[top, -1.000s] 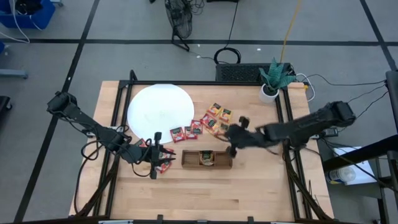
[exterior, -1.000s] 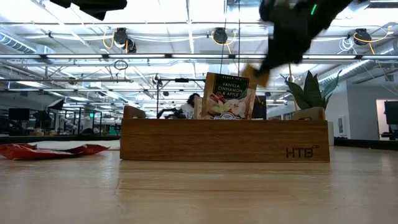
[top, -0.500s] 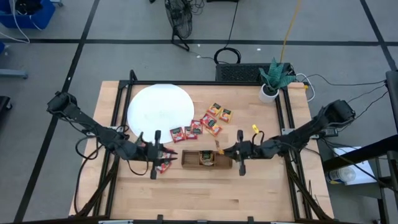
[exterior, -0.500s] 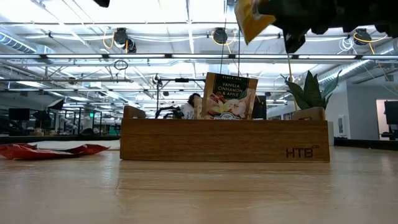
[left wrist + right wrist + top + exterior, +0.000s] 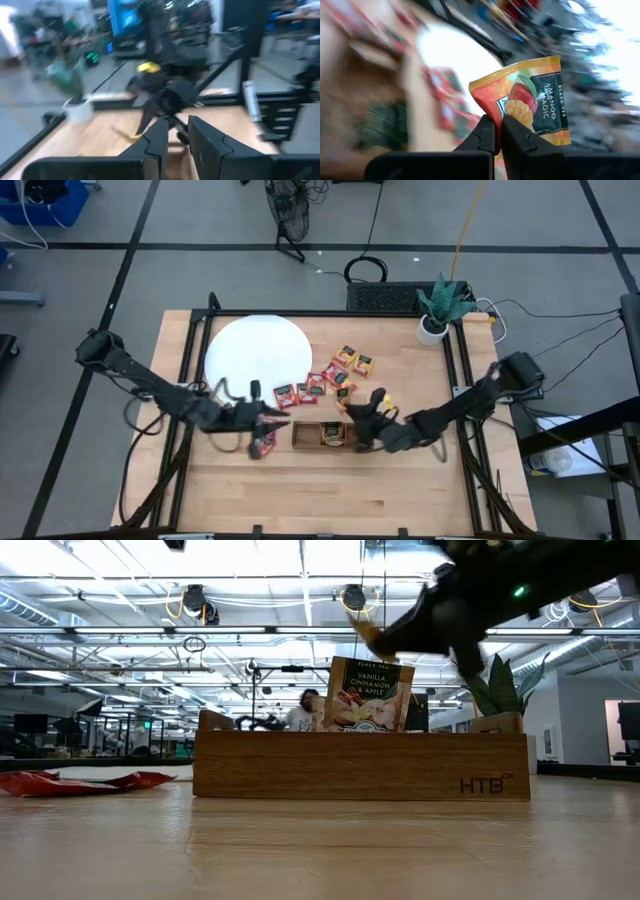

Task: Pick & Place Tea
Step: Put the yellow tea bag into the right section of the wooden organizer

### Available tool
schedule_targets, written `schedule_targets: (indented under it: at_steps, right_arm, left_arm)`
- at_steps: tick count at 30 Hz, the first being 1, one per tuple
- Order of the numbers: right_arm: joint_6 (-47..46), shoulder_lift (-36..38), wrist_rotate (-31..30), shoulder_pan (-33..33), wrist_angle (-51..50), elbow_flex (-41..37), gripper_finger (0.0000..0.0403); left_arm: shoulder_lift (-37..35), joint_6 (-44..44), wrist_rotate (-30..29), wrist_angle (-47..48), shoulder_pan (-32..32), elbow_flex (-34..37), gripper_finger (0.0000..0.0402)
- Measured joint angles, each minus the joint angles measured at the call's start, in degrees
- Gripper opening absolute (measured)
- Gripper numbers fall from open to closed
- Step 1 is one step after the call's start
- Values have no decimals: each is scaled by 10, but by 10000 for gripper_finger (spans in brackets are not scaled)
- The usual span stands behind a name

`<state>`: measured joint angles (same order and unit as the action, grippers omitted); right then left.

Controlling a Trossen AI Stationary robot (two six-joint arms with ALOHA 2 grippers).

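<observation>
Tea sachet, orange-yellow and marked Mango Magic, sits pinched by its lower corner between the right gripper's 2 dark fingers, which are closed tight on it. From above, that gripper shows at centre frame, just right of the wooden tray; in the table-level shot it hangs at upper right, above and a little beyond the tray's far wall, the sachet's yellow corner poking out toward the left.

Moving outward, 1 sachet labelled Vanilla, Cinnamon & Apple stands upright in the tray's middle compartment. More loose sachets lie scattered above the tray in the overhead frame, beside the white disc at upper left.

The left gripper sits left of the tray, over a red sachet; its fingers look close together with only a narrow gap, holding nothing that I can see.

These sachets look feather-light, thin and flexible, with a slick foil-like skin, so I'd judge a firm pinch on an edge or corner is the way to hold one. Held so, it will flop and may slip or catch on the tray wall going in.
</observation>
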<state>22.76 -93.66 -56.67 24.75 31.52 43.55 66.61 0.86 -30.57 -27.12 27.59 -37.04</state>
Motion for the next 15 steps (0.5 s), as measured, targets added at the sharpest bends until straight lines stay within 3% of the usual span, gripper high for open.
schedule_targets:
  at_steps: [4, 7, 15]
  right_arm:
    - [121, -73, -125, -4, -13, 71, 3]
    - [198, -116, -172, -8, 3, 114, 3]
    - [288, -152, -184, -14, 13, 176, 4]
  left_arm:
    - [39, -82, -19, -8, -64, -4, 82]
    - [49, -167, -15, 30, -129, -7, 91]
    - [81, -308, 252, 46, -281, -32, 173]
